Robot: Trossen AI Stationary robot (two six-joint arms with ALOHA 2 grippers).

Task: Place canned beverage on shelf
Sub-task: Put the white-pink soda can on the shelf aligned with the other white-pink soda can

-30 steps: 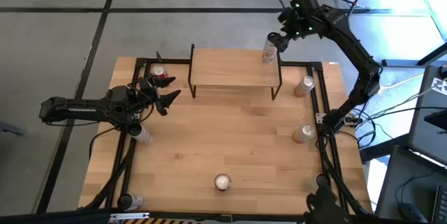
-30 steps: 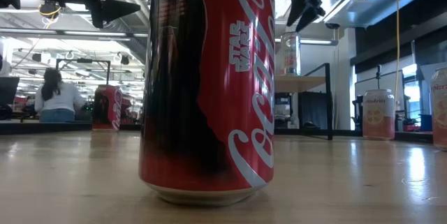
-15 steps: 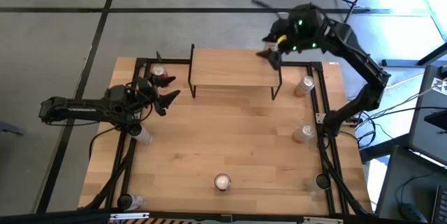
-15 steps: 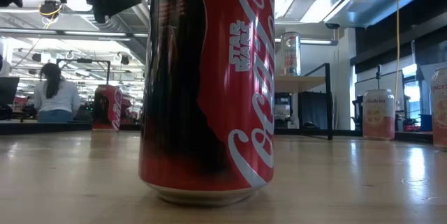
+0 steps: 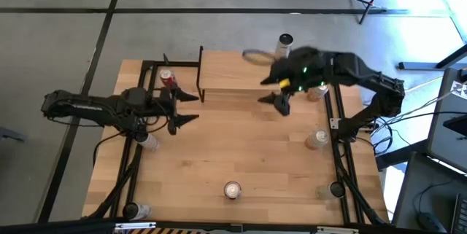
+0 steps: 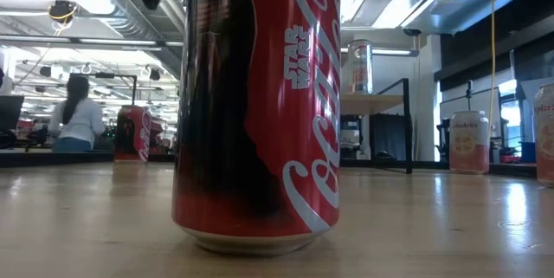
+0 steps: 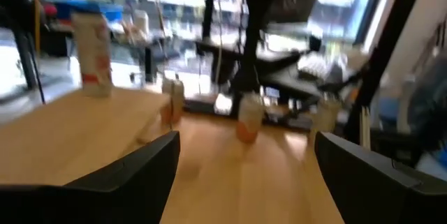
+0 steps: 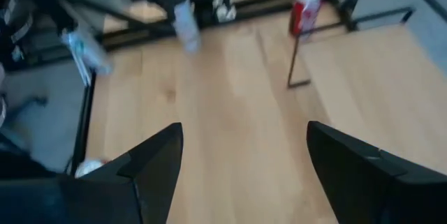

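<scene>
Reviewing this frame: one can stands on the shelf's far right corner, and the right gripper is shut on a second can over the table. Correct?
Not quite. The right gripper is open and holds nothing, as the right wrist view shows. The can does stand on the shelf's far right corner.

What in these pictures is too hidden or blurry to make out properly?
- Low view: the big red can up close blocks the middle of the view, and its top is cut off.
- High view: the right hand is smeared by motion.
- High view: the can on the shelf is too small to read.
- Left wrist view: the cans ahead are blurred.
</scene>
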